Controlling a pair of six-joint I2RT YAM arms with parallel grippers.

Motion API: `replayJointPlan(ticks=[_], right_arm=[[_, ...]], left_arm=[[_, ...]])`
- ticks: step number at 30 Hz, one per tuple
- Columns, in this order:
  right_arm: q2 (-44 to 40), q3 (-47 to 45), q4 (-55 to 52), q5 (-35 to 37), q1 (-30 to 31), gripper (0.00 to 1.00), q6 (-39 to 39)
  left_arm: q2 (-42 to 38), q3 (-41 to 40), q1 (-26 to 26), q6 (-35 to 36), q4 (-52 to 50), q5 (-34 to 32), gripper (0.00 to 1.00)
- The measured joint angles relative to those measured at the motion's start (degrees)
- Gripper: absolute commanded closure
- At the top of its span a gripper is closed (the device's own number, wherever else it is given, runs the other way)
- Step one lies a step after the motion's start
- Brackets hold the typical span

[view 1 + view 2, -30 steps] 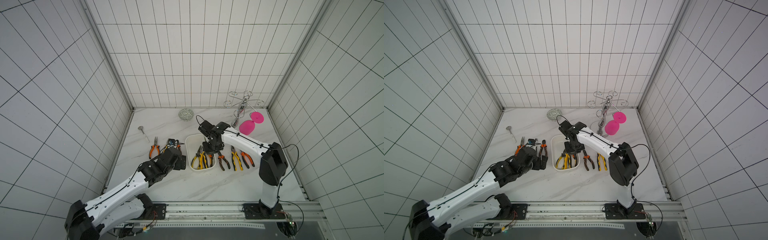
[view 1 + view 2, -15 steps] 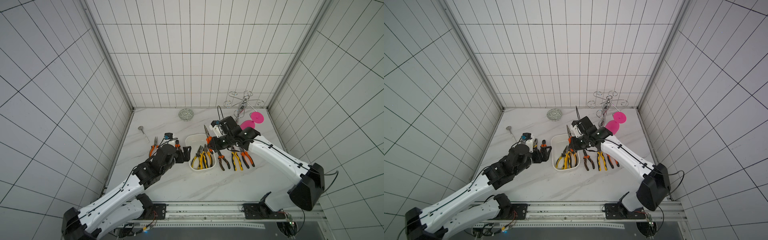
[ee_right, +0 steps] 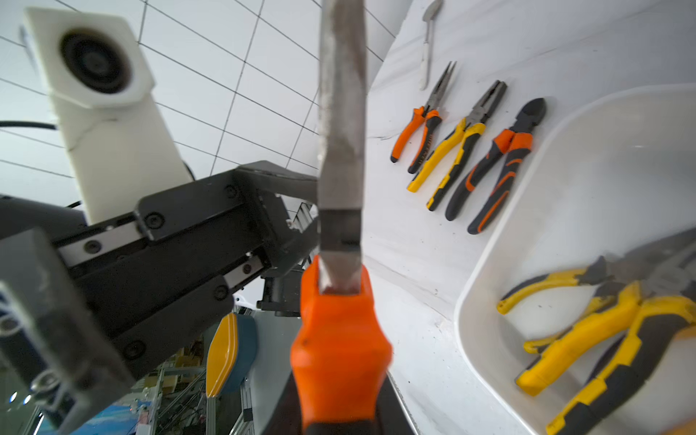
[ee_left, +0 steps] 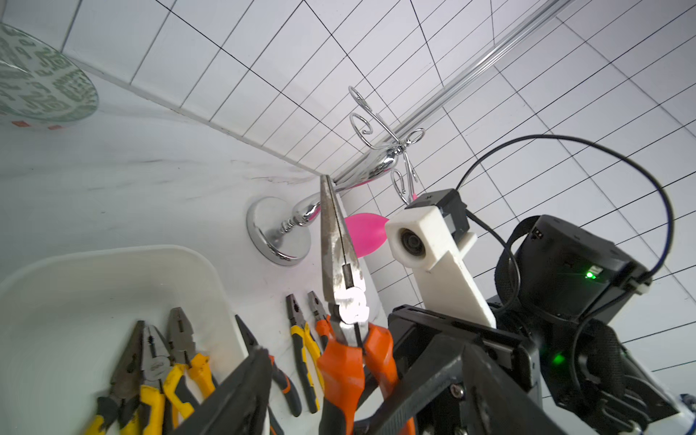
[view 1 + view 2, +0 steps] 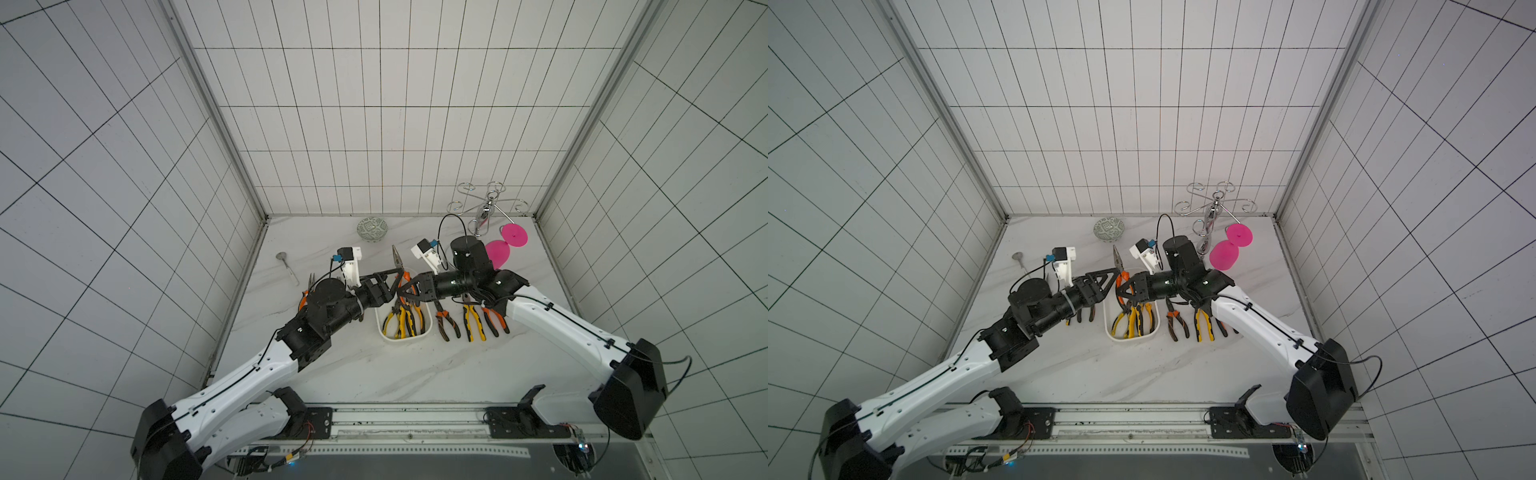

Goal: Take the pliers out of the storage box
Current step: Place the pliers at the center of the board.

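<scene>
Now, my right claw (image 5: 405, 291): clamping the needle-nose pliers (image 5: 396, 259), nose up, mid-frame above the storage box (image 4: 113, 278).
My left claw (image 4: 346, 376): hanging open astride their orange handles.
Handover care: I should be seating left squarely before right is releasing.

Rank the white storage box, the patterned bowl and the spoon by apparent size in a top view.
1. storage box: clearly largest.
2. bowl.
3. spoon: roughly as long as the bowl is wide, but far thinner.
</scene>
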Motion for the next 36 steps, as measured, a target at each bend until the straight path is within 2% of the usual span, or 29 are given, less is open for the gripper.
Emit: replayJointPlan(ticks=[9, 15, 20, 27, 30, 32, 36], right_arm=[[0.0, -2.0, 7.2, -6.0, -0.2, 1.0, 3.9], [0.0, -2.0, 8.9, -7.4, -0.2, 1.0, 4.5], [0.2, -2.0, 9.0, -7.6, -0.3, 1.0, 5.1], [0.4, -2.0, 9.2, -8.0, -0.3, 1.0, 5.1], [0.5, -2.0, 9.2, -8.3, -0.3, 1.0, 5.1], [0.5, -2.0, 9.2, -8.7, -0.3, 1.0, 5.1], [0.5, -2.0, 8.9, -8.7, -0.3, 0.98, 5.1]], left_arm=[[1.8, -0.4, 6.6, -6.8, 7.1, 4.9, 0.55], [3.9, -0.4, 6.8, -8.5, 8.2, 8.3, 0.62], [5.4, -0.4, 6.9, -9.7, 9.6, 10.4, 0.76], [5.8, -0.4, 7.7, -10.4, 10.6, 11.7, 0.76], [6.1, -0.3, 7.9, -10.4, 10.9, 12.5, 0.69], [6.5, -0.2, 8.0, -10.6, 11.0, 13.1, 0.7], [7.0, 0.3, 8.1, -10.8, 11.5, 14.3, 0.91]])
